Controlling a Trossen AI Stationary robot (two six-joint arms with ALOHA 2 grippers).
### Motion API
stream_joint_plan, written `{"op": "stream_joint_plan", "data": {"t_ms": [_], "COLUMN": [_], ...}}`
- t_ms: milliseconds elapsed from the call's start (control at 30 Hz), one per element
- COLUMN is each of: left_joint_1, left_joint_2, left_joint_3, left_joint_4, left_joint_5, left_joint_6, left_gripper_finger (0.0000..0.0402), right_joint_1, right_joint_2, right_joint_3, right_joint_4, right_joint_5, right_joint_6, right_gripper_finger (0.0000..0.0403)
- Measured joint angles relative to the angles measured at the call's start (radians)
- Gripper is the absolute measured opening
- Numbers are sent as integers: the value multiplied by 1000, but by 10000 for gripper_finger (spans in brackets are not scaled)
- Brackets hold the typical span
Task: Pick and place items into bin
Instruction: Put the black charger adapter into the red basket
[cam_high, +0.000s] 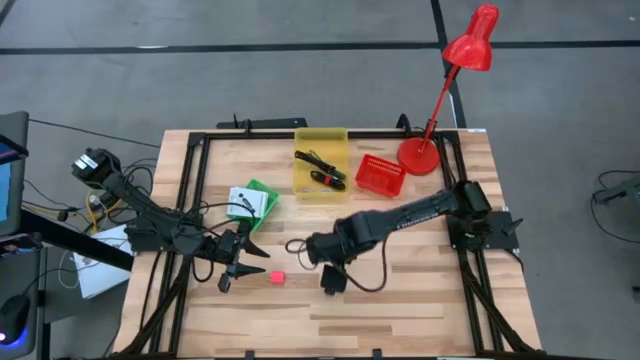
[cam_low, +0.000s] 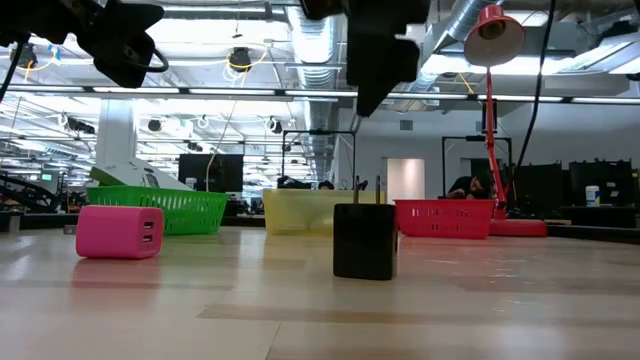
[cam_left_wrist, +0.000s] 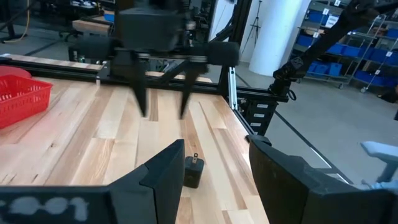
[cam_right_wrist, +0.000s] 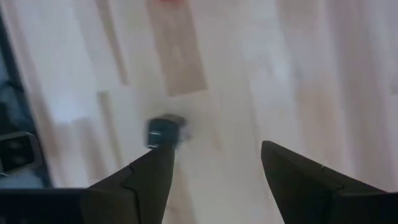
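A black cube (cam_low: 365, 240) with two prongs on top stands on the wooden table (cam_high: 400, 300). My right gripper (cam_left_wrist: 163, 112) hangs open a little above it, fingers pointing down; in the right wrist view the cube (cam_right_wrist: 165, 132) shows just beyond the open fingers (cam_right_wrist: 214, 162). A pink cube (cam_high: 275, 277) lies to its left. My left gripper (cam_high: 235, 268) hovers open beside the pink cube, level and pointing toward the black cube (cam_left_wrist: 193, 171). The yellow bin (cam_high: 320, 190) at the far middle holds a black cable bundle (cam_high: 320, 168). A white packet (cam_high: 243, 203) lies in a green basket (cam_high: 264, 190).
A red basket (cam_high: 380, 175) stands right of the yellow bin, and a red desk lamp (cam_high: 420, 155) at the far right corner. A black frame (cam_high: 190, 200) runs along the table's edges. Bare wood lies along the near edge.
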Motion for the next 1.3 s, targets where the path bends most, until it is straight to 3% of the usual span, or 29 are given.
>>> {"op": "stream_joint_plan", "data": {"t_ms": [467,1300], "left_joint_1": [0,0], "left_joint_2": [0,0], "left_joint_3": [0,0], "left_joint_4": [3,0], "left_joint_5": [-2,-4], "left_joint_6": [7,9], "left_gripper_finger": [172,172], "right_joint_1": [114,131], "right_joint_2": [33,153], "right_joint_3": [-2,3], "right_joint_4": [52,101], "right_joint_5": [46,69], "right_joint_6": [302,293], "right_gripper_finger": [231,230]}}
